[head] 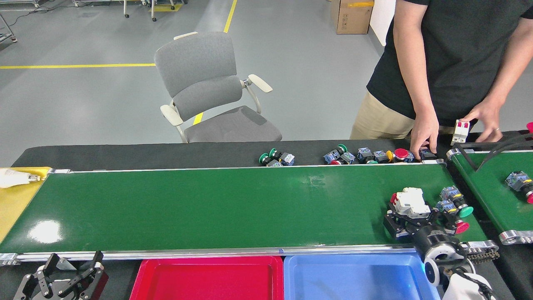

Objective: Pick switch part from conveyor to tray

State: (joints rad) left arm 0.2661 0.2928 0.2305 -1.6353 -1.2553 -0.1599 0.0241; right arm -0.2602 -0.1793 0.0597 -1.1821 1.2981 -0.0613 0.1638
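Our right gripper [410, 216] sits low on the conveyor [216, 206] near its right end, black fingers [392, 223] spread wide around the near side of the white switch part [410, 201]. The part sits between them but we can't tell whether the pads actually touch it. Just right of it, two small blue push-button switches [454, 201] with a green cap and a red cap lie on the belt, crowding that side of the wrist. Everything to the left of the gripper is bare green belt, so plenty of room there. The near silver rail runs just behind the wrist, and right past it sit the blue tray [354, 277] and the red tray [208, 277] side by side.

Our left gripper [66, 277] hangs at the bottom left, off the belt, fingers apart and holding nothing.

Across the belt, a row of loose button switches [366, 156] lies on the black table [125, 156] along the far rail. A person stands there, one hand [422, 139] down on that row, the other hand [483, 121] holding a white breaker [461, 132] over the short second belt [495, 187] at right. A grey chair [212, 91] stands on the grey floor behind.
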